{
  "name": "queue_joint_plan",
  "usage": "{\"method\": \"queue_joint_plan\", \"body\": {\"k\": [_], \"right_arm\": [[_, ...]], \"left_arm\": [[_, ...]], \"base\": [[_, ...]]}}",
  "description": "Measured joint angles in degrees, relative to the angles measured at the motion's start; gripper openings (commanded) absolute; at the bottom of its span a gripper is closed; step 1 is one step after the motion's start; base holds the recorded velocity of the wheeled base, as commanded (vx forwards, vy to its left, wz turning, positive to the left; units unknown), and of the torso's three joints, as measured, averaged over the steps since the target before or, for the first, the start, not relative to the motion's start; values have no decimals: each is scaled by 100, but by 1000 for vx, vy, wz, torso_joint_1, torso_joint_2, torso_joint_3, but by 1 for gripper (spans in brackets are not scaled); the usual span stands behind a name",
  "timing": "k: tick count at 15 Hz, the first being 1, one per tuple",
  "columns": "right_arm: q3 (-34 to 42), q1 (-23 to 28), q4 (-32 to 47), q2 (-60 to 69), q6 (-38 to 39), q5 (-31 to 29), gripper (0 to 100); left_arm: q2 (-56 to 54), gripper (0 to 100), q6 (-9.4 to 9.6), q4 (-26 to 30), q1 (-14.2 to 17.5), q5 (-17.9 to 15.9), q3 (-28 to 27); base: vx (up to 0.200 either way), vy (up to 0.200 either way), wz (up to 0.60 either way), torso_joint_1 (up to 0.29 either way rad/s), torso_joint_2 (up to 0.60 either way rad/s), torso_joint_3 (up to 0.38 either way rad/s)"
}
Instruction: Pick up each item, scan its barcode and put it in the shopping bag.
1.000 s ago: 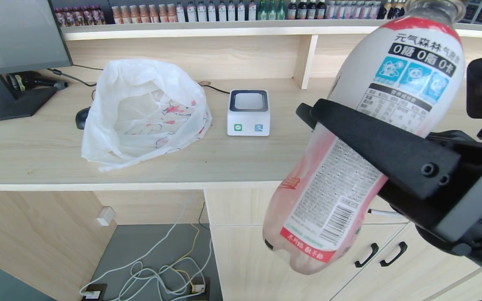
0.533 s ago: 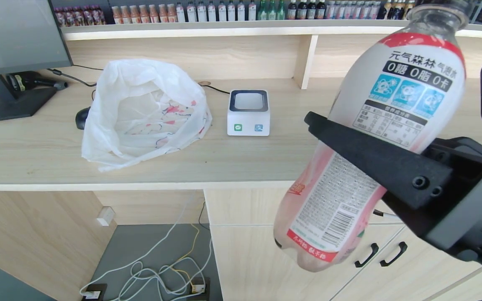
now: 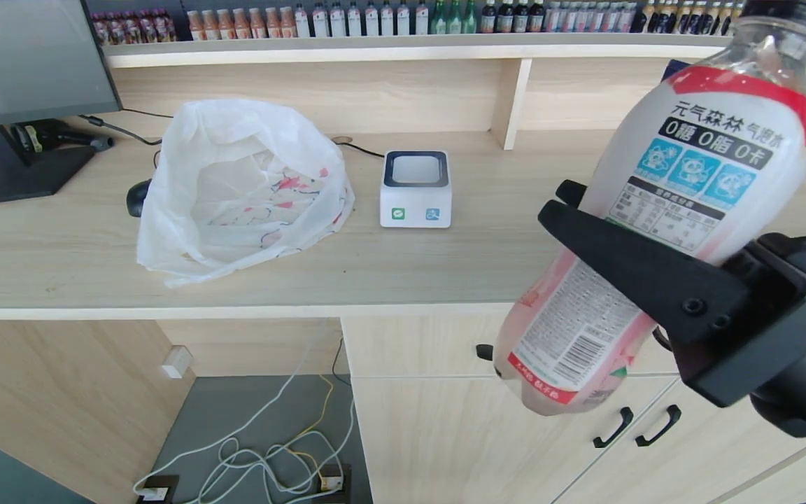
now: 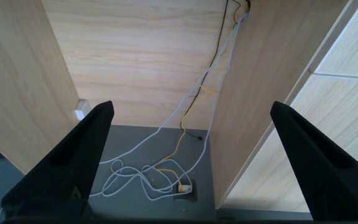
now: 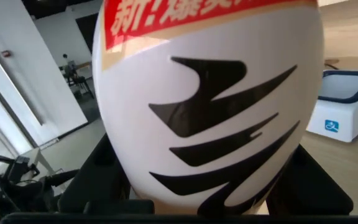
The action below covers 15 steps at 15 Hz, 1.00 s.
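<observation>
A pale pink drink bottle [image 3: 697,161] with a white label hangs tilted at the right, close to the head camera, its barcode low on the side facing me. My right gripper [image 3: 564,203] is shut on the bottle's middle, in front of the counter's right part. In the right wrist view the bottle [image 5: 210,93] sits between the right gripper's [image 5: 207,186] fingers. The white barcode scanner [image 3: 415,189] stands mid-counter, also seen as the scanner [image 5: 347,112]. An open white shopping bag [image 3: 242,189] lies left of it. My left gripper [image 4: 191,155] is open, low in front of the open space under the counter.
A monitor [image 3: 25,63] stands at the counter's far left, with a dark mouse [image 3: 137,198] beside the bag. A back shelf [image 3: 403,17] holds several bottles. Below are cabinet doors with black handles [image 3: 613,427] and loose cables on the floor [image 3: 249,455].
The right gripper has carried the bottle to the right and farther from the head camera. The bag and scanner have not moved.
</observation>
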<state>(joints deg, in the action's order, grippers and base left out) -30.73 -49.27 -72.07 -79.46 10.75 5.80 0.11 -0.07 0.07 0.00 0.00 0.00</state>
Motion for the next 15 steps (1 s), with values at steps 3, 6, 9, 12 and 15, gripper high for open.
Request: {"method": "queue_joint_plan", "body": {"k": [3,6,9,12,15], "right_arm": [[11,2,9,123,-277,-750,0],[-13,46,1,215,-556,-1190,0],[-30,256,9,206,-835,-1365,0],[-49,857,-11,135,-1100,-1370,0],[-60,1148,-84,30,-1141,-1371,0]], "left_arm": [[0,100,0,0,0,0,0],[0,100,0,0,0,0,0],[0,100,0,-2,0,0,0],[0,100,0,0,0,0,0],[0,100,0,0,0,0,0]], "base": [[0,0,0,0,0,0],[0,0,0,0,0,0],[0,0,0,0,0,0],[0,0,0,0,0,0],[0,0,0,0,0,0]]}}
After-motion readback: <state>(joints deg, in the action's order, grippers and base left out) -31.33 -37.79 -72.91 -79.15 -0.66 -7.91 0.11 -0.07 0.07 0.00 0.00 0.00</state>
